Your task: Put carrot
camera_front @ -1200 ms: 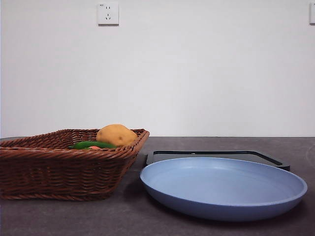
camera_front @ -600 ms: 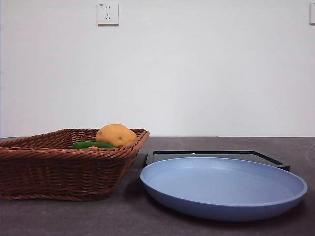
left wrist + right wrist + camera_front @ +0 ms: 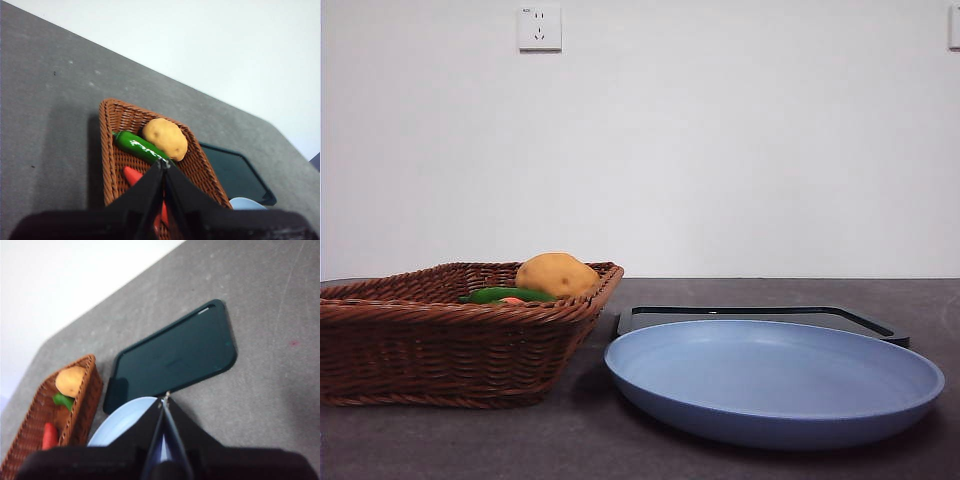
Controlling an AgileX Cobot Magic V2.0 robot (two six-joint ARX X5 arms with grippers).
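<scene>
The carrot (image 3: pixel 133 176) lies in the brown wicker basket (image 3: pixel 107 150), orange-red, its lower part hidden behind my left jaws; its leaves do not show. It also shows in the right wrist view (image 3: pixel 49 435), and as a small orange sliver in the front view (image 3: pixel 511 300). My left gripper (image 3: pixel 164 163) is shut and empty, high but short of the basket. My right gripper (image 3: pixel 165 400) is shut and empty, high but not over the blue plate (image 3: pixel 120 426). Neither gripper shows in the front view.
A tan potato (image 3: pixel 557 274) and a long green vegetable (image 3: pixel 508 294) share the basket (image 3: pixel 440 340). The blue plate (image 3: pixel 775 385) stands right of the basket, with a flat dark tray (image 3: pixel 760 314) behind it. A wall rises behind the table.
</scene>
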